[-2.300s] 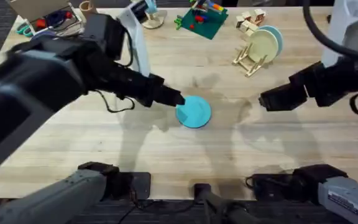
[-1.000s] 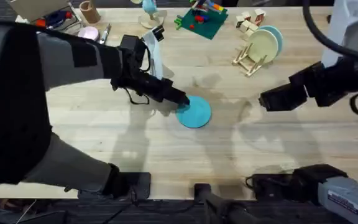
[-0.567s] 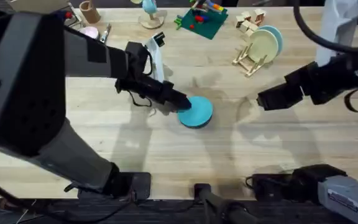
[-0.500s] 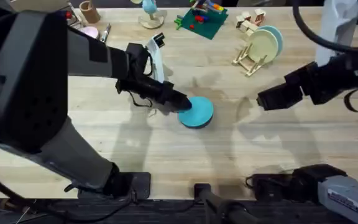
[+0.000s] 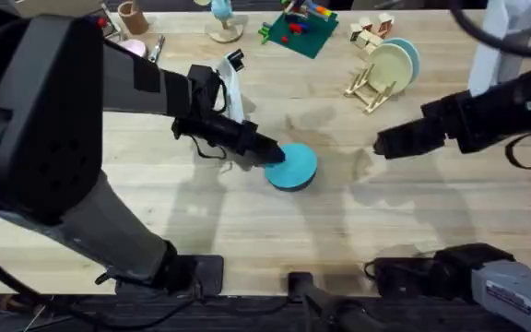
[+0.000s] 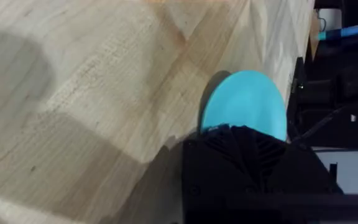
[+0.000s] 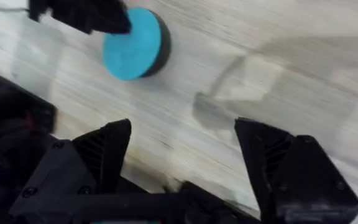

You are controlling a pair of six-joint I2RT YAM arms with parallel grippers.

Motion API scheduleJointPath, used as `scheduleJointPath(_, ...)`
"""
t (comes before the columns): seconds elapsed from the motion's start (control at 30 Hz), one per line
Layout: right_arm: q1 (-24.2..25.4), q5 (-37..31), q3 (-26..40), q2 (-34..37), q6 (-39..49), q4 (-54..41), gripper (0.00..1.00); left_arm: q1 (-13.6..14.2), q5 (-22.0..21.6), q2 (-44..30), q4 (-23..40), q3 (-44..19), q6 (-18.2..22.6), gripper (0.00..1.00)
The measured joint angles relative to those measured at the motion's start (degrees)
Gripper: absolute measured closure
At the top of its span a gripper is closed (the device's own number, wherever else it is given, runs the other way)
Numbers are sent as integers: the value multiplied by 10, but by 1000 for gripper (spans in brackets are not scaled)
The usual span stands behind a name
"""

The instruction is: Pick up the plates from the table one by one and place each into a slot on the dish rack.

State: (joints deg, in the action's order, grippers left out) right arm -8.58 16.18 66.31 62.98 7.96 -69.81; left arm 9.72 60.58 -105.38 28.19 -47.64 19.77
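Your left gripper (image 5: pixel 273 157) has its jaws pinching the turquoise plate (image 5: pixel 293 167) mid-worktop (image 5: pixel 247 221), edge lifting. Right gripper (image 5: pixel 382 145) hovers, jaws spread. Cream-yellow and light blue plates sit in the dish rack (image 5: pixel 369 90): two done, one left.

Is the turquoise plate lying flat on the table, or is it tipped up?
Tipped up: the turquoise plate shows a dark shadow under its raised side, with the left gripper at its edge.
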Motion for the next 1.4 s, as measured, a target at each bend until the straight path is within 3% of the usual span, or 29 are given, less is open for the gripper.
scheduleJointPath(0.13, 0, 38, -18, 0, -38, 25, 6, 0, 0, 0, -1, 0, 0, 961)
scheduleJointPath(0.6, 0, 180, -200, 0, -160, 222, 6, 0, 7, -4, -7, 0, 0, 961)
scheduleJointPath(0.87, -28, 199, -253, 0, -207, 284, 7, 0, 13, -7, -10, 0, 0, 961)
scheduleJointPath(1.4, -134, 188, -369, 0, -400, 478, 6, 0, 13, -7, -10, 0, 0, 961)
